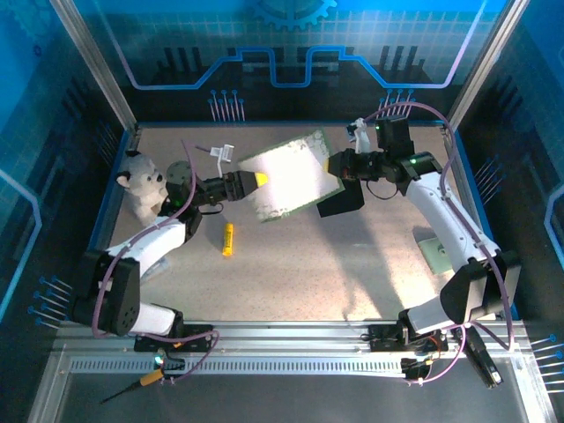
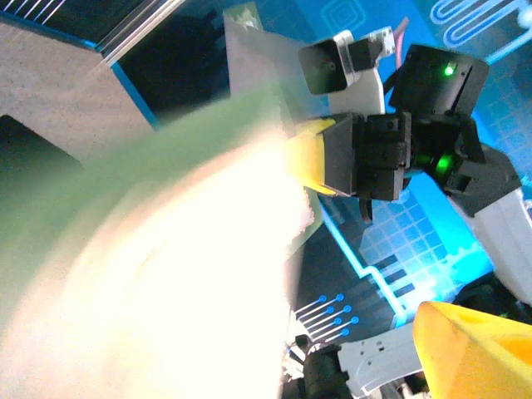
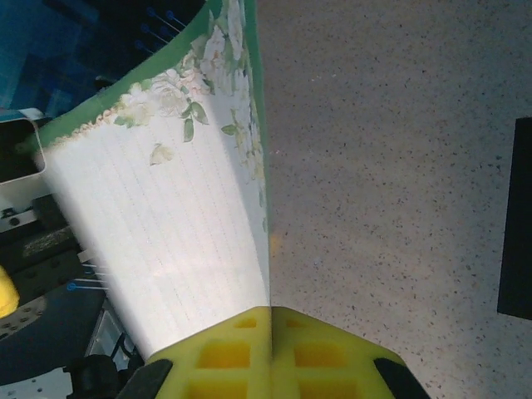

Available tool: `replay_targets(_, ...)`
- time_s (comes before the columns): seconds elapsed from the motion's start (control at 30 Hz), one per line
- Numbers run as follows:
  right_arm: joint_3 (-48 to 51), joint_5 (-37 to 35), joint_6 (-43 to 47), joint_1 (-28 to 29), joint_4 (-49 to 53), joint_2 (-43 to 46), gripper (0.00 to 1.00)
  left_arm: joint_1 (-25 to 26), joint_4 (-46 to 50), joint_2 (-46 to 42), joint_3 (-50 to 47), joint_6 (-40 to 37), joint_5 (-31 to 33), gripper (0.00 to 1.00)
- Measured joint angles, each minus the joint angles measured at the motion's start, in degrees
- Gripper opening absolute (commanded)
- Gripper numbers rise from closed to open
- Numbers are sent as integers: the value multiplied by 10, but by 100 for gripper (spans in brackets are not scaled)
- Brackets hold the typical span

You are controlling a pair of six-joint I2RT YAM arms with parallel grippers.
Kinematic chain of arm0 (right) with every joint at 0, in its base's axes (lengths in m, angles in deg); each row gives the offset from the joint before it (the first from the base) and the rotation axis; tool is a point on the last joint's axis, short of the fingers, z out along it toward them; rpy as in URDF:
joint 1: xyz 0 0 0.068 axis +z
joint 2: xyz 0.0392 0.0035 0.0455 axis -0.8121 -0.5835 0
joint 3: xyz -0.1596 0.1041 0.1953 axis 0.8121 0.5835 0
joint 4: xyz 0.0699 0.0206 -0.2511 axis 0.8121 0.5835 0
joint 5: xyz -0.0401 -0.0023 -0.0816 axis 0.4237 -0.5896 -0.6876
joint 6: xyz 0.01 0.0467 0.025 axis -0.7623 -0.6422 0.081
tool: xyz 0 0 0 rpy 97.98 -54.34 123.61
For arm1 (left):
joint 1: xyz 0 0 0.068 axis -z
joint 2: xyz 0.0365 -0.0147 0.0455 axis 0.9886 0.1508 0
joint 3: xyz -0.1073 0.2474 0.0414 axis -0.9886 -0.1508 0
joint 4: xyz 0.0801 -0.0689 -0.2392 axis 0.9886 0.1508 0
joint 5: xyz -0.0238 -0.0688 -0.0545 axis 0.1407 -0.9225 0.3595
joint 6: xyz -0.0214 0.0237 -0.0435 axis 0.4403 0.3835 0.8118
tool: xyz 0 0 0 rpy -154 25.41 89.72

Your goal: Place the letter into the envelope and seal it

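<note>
Top external: the letter (image 1: 291,176) hangs upper middle of the frame, the right gripper (image 1: 333,164) pinched shut on its right edge and the left gripper (image 1: 256,179) gaping at the left edge. A crooked bite could crumple it.

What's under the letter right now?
The letter is held off the table. The envelope sticks out past its right edge; how much of it, or anything else, lies beneath is covered.

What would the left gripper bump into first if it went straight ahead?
Probably the white paper letter with the green flowery border, hanging right before the left gripper. Past it is the right gripper, shut on the letter's far edge.
</note>
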Motion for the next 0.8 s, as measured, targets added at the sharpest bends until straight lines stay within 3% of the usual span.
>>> replay_targets(0.33, 0, -10, 3, 0, -3, -7, 0, 12, 218, -38, 33, -118, 17, 78)
replay_targets(0.53, 12, -19, 0, 10, -23, -7, 0, 16, 273, -41, 37, -146, 42, 61)
replay_targets(0.8, 39, -93, 0, 47, -31, -4, 0, 30, 308, -41, 47, -158, 78, 41)
